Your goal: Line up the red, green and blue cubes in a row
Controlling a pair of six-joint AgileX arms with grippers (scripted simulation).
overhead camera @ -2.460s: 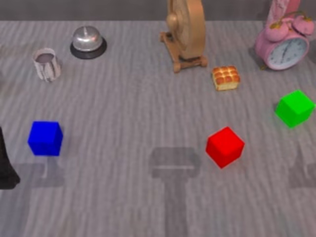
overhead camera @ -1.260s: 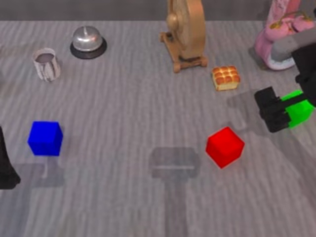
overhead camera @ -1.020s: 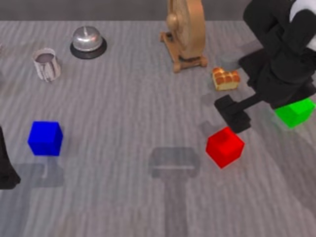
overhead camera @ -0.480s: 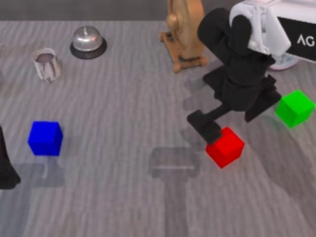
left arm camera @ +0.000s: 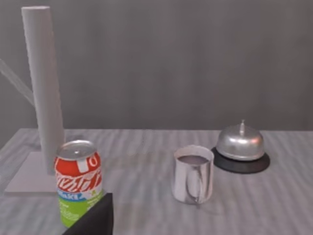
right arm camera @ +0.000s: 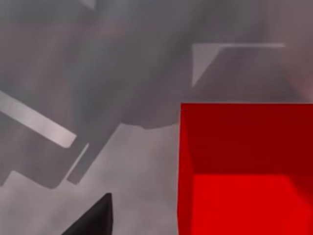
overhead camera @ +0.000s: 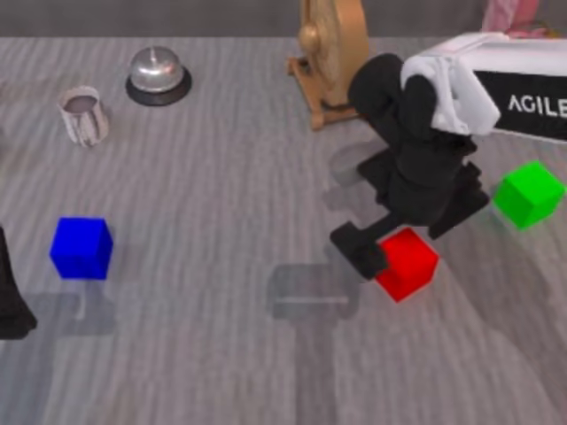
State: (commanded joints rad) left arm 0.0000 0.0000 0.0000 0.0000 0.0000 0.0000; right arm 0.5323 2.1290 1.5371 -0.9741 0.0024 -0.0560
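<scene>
The right hand (overhead camera: 383, 246) hangs released over the red cube (overhead camera: 407, 263): rigid, glossy, probably light; grip two opposite flat sides.

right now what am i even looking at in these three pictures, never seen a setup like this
This is a simulated two-armed AgileX robot at a table. One camera looks down from above; one rides on each wrist. From above, the right gripper is lowered around the red cube, fingers open, nothing held. The green cube sits to its right, the blue cube far left. The left arm is parked at the left edge. Its wrist camera shows a soda can, a mug and a bell.
</scene>
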